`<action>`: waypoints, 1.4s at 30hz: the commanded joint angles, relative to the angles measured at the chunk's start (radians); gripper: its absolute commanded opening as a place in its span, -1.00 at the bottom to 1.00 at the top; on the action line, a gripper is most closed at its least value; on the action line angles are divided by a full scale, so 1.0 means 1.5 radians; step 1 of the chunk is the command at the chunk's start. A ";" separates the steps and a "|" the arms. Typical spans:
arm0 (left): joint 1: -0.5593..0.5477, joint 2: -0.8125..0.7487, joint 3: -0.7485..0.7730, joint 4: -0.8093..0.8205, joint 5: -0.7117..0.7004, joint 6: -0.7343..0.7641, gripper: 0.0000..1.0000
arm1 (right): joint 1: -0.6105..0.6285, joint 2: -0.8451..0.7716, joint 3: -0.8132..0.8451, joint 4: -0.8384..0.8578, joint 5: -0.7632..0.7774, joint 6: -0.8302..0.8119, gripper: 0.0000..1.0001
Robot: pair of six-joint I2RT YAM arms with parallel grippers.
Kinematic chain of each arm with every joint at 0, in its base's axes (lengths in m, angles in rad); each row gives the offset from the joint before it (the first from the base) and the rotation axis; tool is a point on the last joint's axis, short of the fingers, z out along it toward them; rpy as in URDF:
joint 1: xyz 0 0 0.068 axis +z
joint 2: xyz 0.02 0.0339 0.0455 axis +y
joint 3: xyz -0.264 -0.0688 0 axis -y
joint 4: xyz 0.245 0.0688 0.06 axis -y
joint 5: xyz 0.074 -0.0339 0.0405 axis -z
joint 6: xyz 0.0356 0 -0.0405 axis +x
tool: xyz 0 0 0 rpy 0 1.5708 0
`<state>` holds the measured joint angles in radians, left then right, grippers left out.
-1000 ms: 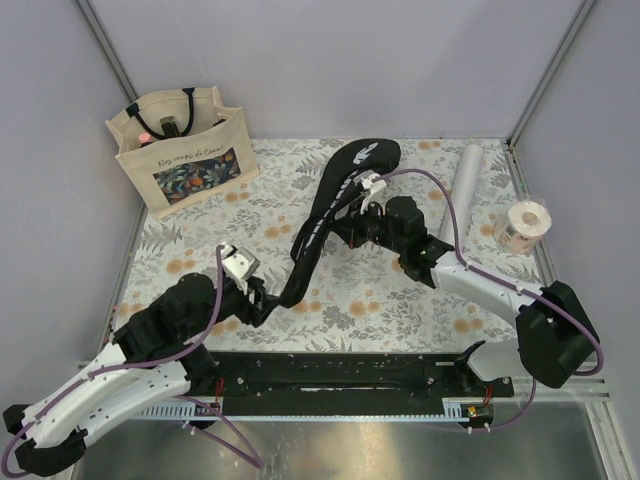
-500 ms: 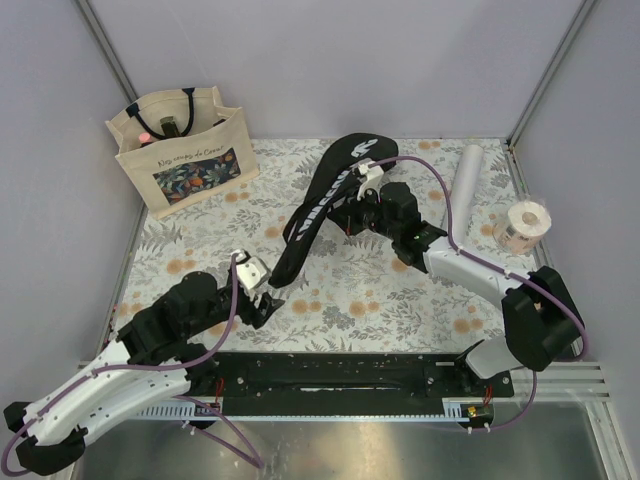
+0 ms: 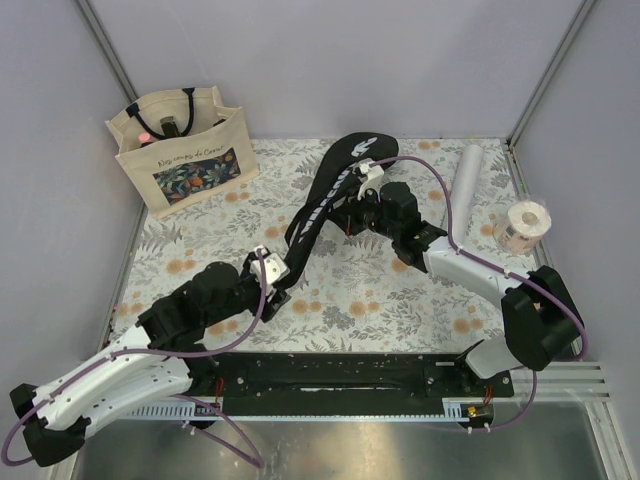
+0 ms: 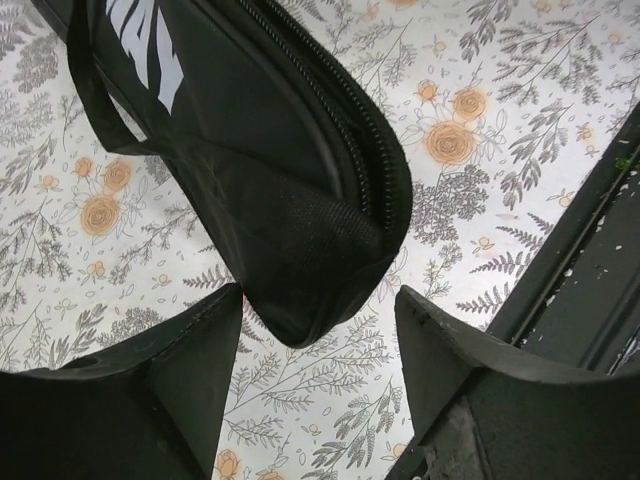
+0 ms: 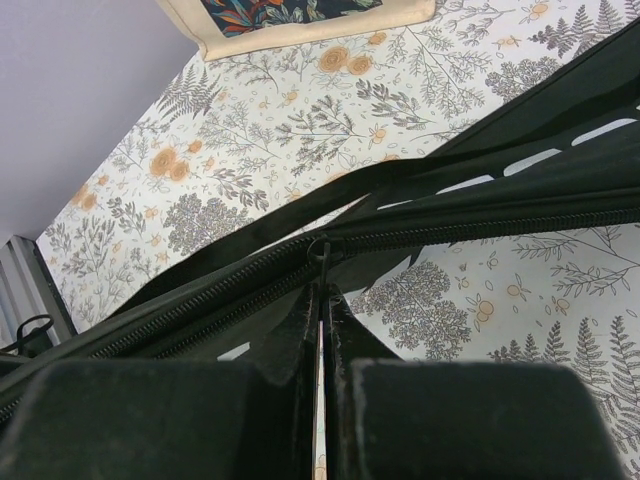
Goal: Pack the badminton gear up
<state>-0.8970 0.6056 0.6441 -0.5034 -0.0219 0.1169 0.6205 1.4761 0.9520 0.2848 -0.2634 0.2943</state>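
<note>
The long black cover [image 3: 322, 205] with white lettering is held up diagonally above the floral table, wide end at the back. Its narrow end [image 4: 300, 250] pokes between the tips of my left gripper [image 4: 320, 310], which stands open with both fingers clear of the fabric. In the top view the left gripper [image 3: 274, 288] sits at that lower end. My right gripper [image 5: 322, 295] is shut on the cover's zipper pull [image 5: 320, 258], with zipper teeth running off to both sides. From above, the right gripper [image 3: 347, 214] is at the cover's middle. A white tube [image 3: 465, 175] lies at the back right.
A beige tote bag [image 3: 183, 150] with floral print stands at the back left and shows in the right wrist view as well [image 5: 300, 15]. A pale tape roll [image 3: 526, 225] sits at the right edge. A black rail [image 3: 330, 375] runs along the table's near edge.
The left gripper let go of the cover's narrow end, then came back to the right around it, open. The right gripper barely moved the cover, then held still.
</note>
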 commanded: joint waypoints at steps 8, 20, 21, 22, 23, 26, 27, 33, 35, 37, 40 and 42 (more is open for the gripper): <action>-0.001 0.010 0.015 0.067 0.020 0.006 -0.35 | -0.005 -0.020 0.020 0.095 -0.033 0.046 -1.00; -0.003 0.009 0.007 0.126 -0.006 -0.015 -1.00 | 0.024 -0.042 -0.006 0.090 -0.131 0.082 -1.00; -0.003 0.019 0.009 0.126 -0.009 -0.017 -1.00 | 0.036 -0.047 -0.003 0.066 -0.133 0.062 -1.00; -0.003 0.025 0.010 0.125 -0.011 -0.018 -1.00 | 0.047 -0.052 -0.001 0.047 -0.132 0.045 -1.00; -0.004 0.030 0.011 0.126 -0.011 -0.020 -1.00 | 0.059 -0.061 0.000 0.025 -0.129 0.023 -1.00; -0.005 0.036 0.013 0.129 -0.020 -0.024 -1.00 | 0.087 -0.089 -0.006 -0.023 -0.121 -0.014 -1.00; -0.006 0.037 0.013 0.130 -0.025 -0.025 -1.00 | 0.098 -0.102 -0.007 -0.042 -0.118 -0.027 -1.00; -0.005 0.055 0.023 0.139 -0.051 -0.039 -1.00 | 0.159 -0.155 -0.036 -0.104 -0.101 -0.063 -1.00; -0.006 0.066 0.025 0.140 -0.056 -0.046 -1.00 | 0.183 -0.165 -0.043 -0.118 -0.097 -0.072 -1.00; -0.006 0.076 0.029 0.140 -0.057 -0.053 -1.00 | 0.206 -0.172 -0.039 -0.137 -0.091 -0.080 -1.00; -0.006 0.084 0.035 0.139 -0.061 -0.065 -1.00 | 0.240 -0.170 -0.025 -0.169 -0.068 -0.088 -1.00; -0.005 0.086 0.039 0.140 -0.062 -0.072 -1.00 | 0.254 -0.161 -0.025 -0.167 -0.052 -0.083 -1.00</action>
<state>-0.9100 0.7258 0.6464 -0.3931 -0.0559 0.0505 0.9463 1.2549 0.8867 0.0315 -0.3622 0.1902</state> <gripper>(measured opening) 0.047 0.022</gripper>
